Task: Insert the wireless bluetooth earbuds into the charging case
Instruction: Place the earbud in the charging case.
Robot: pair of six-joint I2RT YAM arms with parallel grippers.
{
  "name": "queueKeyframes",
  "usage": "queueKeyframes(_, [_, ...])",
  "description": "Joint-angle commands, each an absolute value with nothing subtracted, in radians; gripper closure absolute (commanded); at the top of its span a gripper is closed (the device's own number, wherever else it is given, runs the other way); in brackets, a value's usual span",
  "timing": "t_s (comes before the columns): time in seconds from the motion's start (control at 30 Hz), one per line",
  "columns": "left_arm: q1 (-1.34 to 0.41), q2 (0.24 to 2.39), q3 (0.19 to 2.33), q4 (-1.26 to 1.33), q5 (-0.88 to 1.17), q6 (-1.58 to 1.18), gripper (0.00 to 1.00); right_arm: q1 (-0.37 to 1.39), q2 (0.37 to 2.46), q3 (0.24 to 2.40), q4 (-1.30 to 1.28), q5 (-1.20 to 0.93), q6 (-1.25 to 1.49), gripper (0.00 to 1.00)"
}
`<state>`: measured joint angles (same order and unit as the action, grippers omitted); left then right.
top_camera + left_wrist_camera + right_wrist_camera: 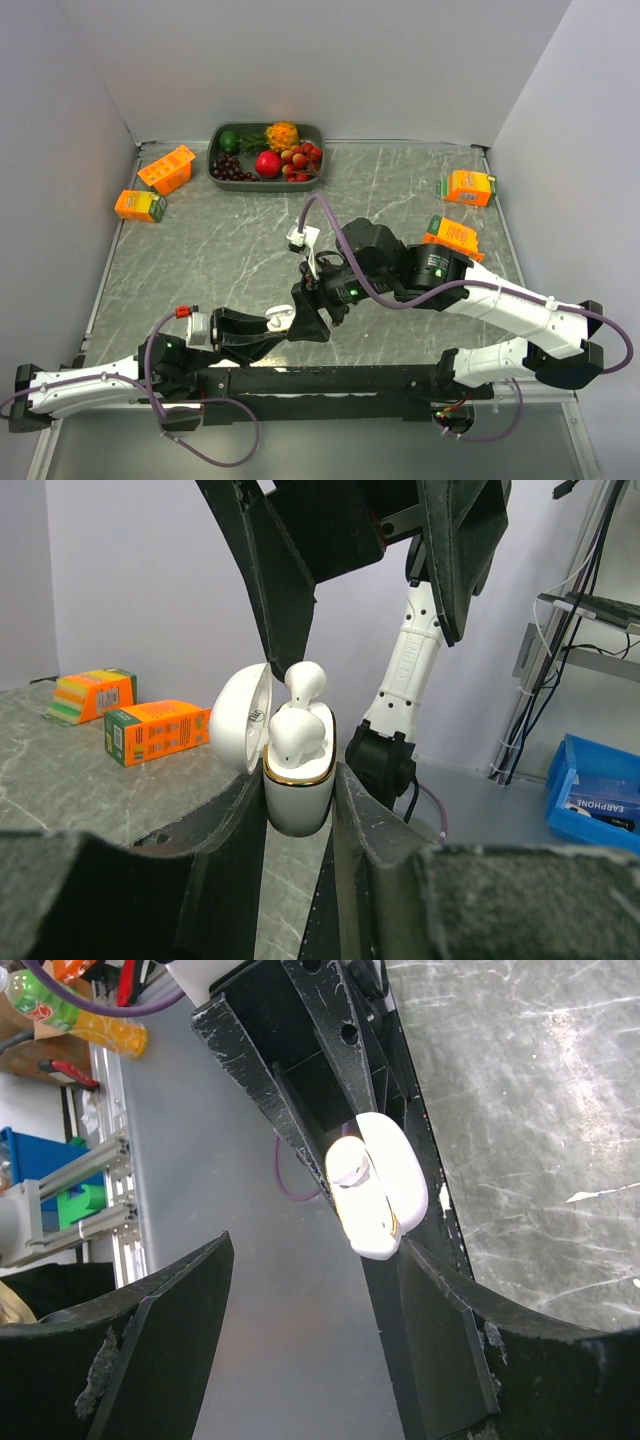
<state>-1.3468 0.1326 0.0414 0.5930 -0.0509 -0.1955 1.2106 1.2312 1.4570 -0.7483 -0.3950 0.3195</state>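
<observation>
My left gripper (298,815) pinches the charging case (297,795) upright. One earbud (303,683) pokes up from it; my right gripper (315,1260), open and empty, is directly above.

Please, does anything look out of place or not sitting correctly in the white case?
Yes. In the charging case, held upright in the left hand with its lid open, one white earbud sits lower. The other earbud stands well above the gold rim, so it does not look fully seated.
</observation>
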Motion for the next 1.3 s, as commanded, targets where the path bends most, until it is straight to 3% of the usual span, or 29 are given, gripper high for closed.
queueKeyframes(0.0, [-1.345, 0.135, 0.081, 0.607, -0.087, -0.176, 0.99, 1.233, 1.207, 1.476, -0.738, -0.399, 0.337, 0.26])
queueKeyframes(1.27, [-1.347, 0.137, 0.087, 0.578, -0.160, -0.186, 0.99, 1.258, 1.215, 1.571, -0.784, -0.302, 0.318, 0.25])
